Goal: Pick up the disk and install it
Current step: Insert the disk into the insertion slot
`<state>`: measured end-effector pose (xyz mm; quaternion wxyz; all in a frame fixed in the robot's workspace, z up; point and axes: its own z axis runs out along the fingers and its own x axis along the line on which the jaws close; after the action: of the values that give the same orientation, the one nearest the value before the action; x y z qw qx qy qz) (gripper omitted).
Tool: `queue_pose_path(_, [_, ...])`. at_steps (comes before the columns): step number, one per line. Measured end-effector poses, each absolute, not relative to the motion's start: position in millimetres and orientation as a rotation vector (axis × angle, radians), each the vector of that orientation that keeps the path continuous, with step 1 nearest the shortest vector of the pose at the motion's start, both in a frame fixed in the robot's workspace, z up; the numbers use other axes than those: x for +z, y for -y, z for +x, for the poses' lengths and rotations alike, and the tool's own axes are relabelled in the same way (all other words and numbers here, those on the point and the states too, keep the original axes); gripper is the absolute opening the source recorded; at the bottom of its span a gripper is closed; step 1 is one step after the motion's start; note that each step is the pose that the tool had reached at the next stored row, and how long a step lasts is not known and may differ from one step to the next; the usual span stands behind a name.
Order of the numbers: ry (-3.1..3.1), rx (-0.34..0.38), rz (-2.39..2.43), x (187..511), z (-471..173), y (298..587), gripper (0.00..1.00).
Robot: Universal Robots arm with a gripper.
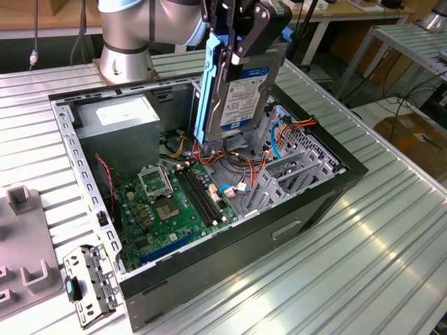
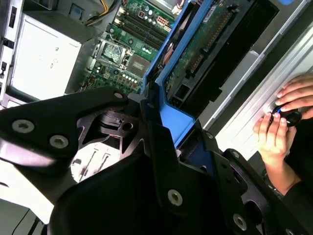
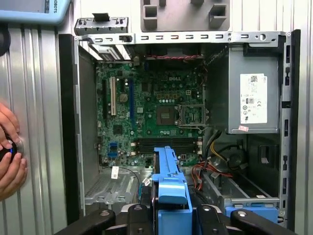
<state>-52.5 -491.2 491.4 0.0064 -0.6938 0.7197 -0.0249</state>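
While the gripper (image 1: 241,43) is opening at the upper end of the disk (image 1: 244,94), we see the drive hanging straight below it. It stands on end, long axis near vertical, with its labelled face toward the exterior camera. It hangs over the open computer case (image 1: 279,230), touching nothing else that we can make out. Its lower end is above the cables (image 1: 241,162) between the motherboard (image 1: 174,202) and the grey drive bay (image 1: 293,164). The bay lies below the disk and toward the exterior view's right. We judge that offset, together with the upright pose, to be the relation that matters here. A person's hands (image 2: 283,115) rest outside the case.
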Motion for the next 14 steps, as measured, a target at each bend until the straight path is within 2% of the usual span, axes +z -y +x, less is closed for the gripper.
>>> queue_pose_path(7, [-2.252,-0.078,-2.171,490.1,-50.3,509.8,0.37])
queue_pose_path(14, [-2.252,-0.078,-2.171,490.0,-50.3,511.2,0.37])
